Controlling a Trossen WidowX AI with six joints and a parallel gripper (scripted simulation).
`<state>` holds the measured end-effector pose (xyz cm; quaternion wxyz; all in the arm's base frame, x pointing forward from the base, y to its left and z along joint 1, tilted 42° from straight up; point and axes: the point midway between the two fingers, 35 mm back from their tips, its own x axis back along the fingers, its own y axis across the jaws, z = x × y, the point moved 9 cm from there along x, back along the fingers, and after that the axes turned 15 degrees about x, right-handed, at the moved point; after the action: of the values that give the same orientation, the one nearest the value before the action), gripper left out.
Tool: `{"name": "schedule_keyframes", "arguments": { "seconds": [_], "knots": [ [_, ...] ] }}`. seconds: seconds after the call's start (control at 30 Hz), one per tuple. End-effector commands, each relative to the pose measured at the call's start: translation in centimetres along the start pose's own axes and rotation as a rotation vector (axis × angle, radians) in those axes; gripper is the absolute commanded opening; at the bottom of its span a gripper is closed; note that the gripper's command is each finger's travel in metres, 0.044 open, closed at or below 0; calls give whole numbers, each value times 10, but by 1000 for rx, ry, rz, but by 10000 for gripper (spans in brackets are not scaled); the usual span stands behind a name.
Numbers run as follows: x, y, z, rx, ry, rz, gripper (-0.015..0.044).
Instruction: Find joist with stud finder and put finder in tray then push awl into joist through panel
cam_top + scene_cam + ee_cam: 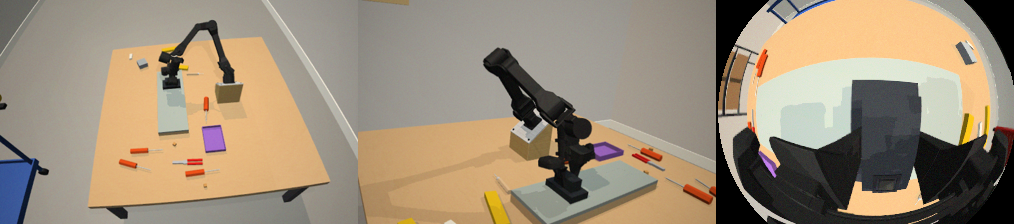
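Observation:
The grey-green floor panel lies on the table. My gripper is shut on the dark stud finder. The stud finder is upright, at or just above the panel top, towards the panel's far end in the top view. Its face and any light are not readable. The joist is hidden. The purple tray is empty. A pale-handled pointed tool lies beside the panel; I cannot tell whether it is the awl.
An orange-handled tool lies between the panel and my base block. Several more orange-handled tools and red-handled pliers lie at the front. Yellow bars and a grey block are at the back.

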<state>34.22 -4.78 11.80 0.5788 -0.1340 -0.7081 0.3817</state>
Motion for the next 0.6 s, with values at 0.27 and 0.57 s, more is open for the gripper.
{"name": "schedule_keyframes", "arguments": {
  "seconds": [0.27, 0.57],
  "knots": [
    [-1, 19, -5, 3, 3, 0, 0],
    [-1, 31, -8, 3, 2, -1, 0]
  ]
}}
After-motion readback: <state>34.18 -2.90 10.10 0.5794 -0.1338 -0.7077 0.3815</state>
